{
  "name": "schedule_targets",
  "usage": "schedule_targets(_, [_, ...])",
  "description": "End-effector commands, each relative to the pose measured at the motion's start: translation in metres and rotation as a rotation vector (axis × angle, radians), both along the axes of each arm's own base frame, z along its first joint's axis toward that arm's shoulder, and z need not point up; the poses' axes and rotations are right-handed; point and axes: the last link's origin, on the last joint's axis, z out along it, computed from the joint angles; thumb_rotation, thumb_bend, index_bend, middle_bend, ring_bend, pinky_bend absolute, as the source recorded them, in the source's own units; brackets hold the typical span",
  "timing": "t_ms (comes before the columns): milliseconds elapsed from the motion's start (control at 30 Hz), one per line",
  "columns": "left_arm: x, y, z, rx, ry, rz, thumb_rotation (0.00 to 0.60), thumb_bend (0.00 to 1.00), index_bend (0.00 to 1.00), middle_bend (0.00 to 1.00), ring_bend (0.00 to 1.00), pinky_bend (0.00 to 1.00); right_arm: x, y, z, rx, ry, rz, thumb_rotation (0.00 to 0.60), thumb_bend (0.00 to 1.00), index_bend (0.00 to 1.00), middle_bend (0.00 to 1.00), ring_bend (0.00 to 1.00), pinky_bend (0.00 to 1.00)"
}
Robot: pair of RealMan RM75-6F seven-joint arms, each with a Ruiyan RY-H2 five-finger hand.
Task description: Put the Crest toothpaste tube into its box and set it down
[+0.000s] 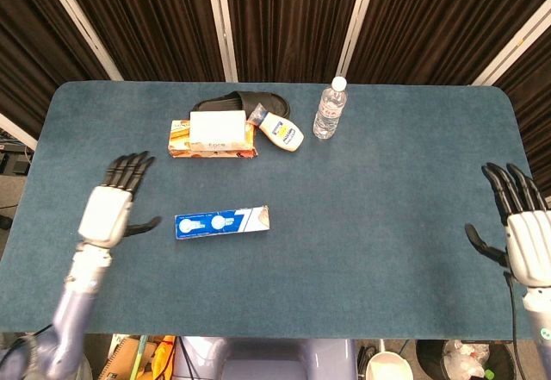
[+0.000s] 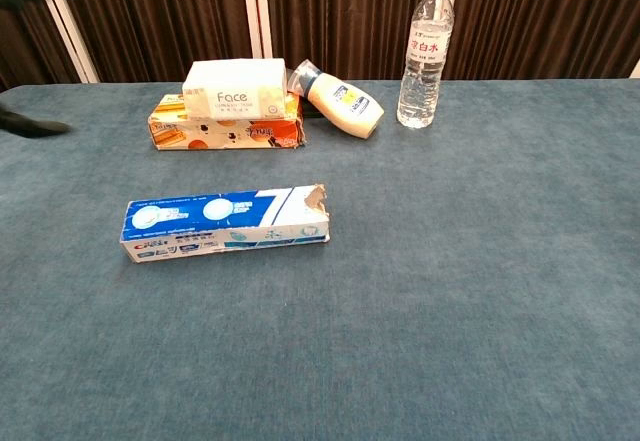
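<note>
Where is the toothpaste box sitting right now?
The toothpaste box lies flat on the table's left half, nearer the robot than the tissue box, with the open left hand just beside it.
</note>
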Motion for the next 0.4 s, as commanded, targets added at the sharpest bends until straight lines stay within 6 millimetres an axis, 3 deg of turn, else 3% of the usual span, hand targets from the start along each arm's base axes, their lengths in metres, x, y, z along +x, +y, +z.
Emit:
schedule_targets(33, [-0.027, -0.034, 0.04, 0.076, 0.077, 0.076, 0.6, 0.13, 0.05, 0.02, 0.05, 0.05, -0.018, 0.02, -0.011, 0.031, 0.007, -0.132, 0.6, 0.31, 0.0, 0.07, 0.0, 0.07])
schedule_targets(200, [-0.062, -0.073, 0.064, 0.1, 0.101, 0.16, 0.6, 0.13, 0.04, 0.01, 0.01, 0.01, -0.04, 0.043, -0.015, 0.01, 0.006, -0.246, 0.6, 0.31, 0.0, 0.05, 0.0, 0.04])
schedule_targets(400, [-0.089, -0.098, 0.07, 0.124, 0.14, 0.176, 0.6, 0.13, 0.03, 0.0, 0.01, 0.01, -0.057, 0.06, -0.022, -0.009, 0.029, -0.283, 0.6, 0.31, 0.0, 0.05, 0.0, 0.04])
